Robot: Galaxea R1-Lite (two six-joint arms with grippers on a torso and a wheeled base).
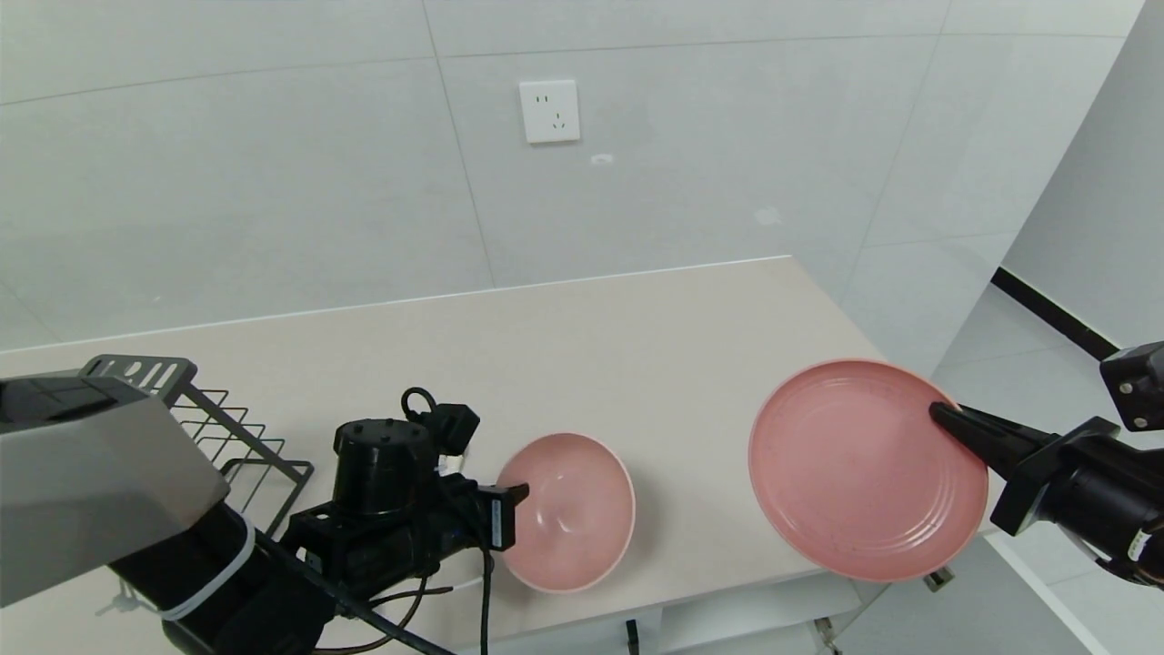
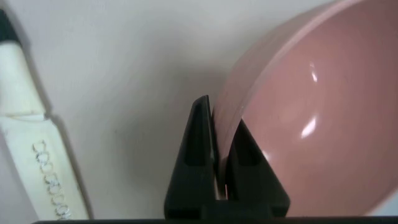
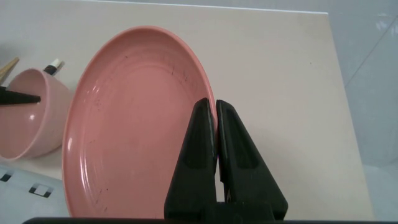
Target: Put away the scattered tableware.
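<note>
My left gripper (image 1: 514, 498) is shut on the near rim of a pink bowl (image 1: 573, 509), which is on the table near its front edge. In the left wrist view the fingertips (image 2: 200, 118) pinch the bowl's wall (image 2: 311, 106). My right gripper (image 1: 938, 415) is shut on the right rim of a pink plate (image 1: 855, 468), held tilted over the table's right front corner. The right wrist view shows the plate (image 3: 137, 124) clamped in the right gripper (image 3: 216, 107), with the bowl (image 3: 31, 118) beyond it.
A dark wire dish rack (image 1: 227, 428) stands at the table's left. A long white utensil (image 2: 37, 143) lies on the beige table (image 1: 591, 346) beside the bowl. Chopstick tips (image 3: 7, 66) lie past the bowl. The table's right edge drops to the floor.
</note>
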